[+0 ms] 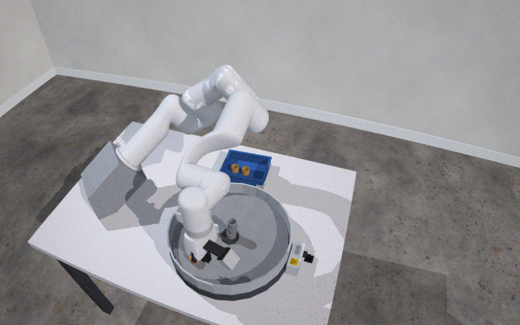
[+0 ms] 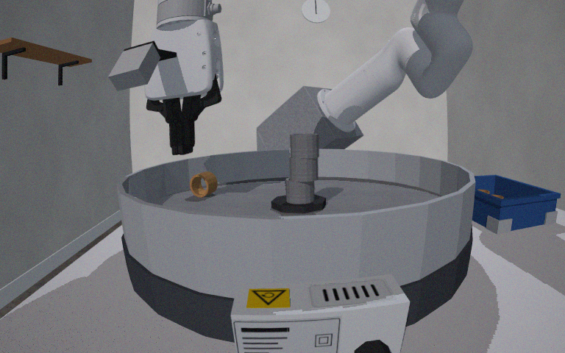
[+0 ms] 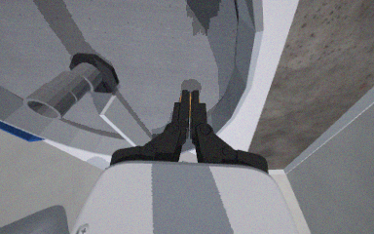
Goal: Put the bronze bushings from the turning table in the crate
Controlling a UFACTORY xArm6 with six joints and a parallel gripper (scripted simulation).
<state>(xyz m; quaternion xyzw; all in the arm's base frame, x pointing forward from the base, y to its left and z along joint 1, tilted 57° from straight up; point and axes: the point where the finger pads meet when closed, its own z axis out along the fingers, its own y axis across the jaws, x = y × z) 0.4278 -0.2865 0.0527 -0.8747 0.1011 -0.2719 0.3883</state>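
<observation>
The turning table (image 1: 229, 239) is a round grey tub with a raised rim. One bronze bushing (image 2: 200, 184) lies on its side on the table floor near the left rim; it also shows in the top view (image 1: 193, 260). My gripper (image 2: 182, 149) is shut and empty, hanging above the rim level, a little up and left of that bushing. In the wrist view the shut fingertips (image 3: 189, 95) show only a thin orange sliver behind them. A stack of steel bushings (image 2: 303, 166) stands at the table's centre. The blue crate (image 1: 246, 164) holds two bronze bushings (image 1: 239, 168).
The table's tall rim (image 2: 291, 232) surrounds the floor. A control box (image 1: 296, 258) sits at the tub's front. The grey arm base (image 1: 103, 183) stands at the back left. A wall shelf (image 2: 41, 54) is far left.
</observation>
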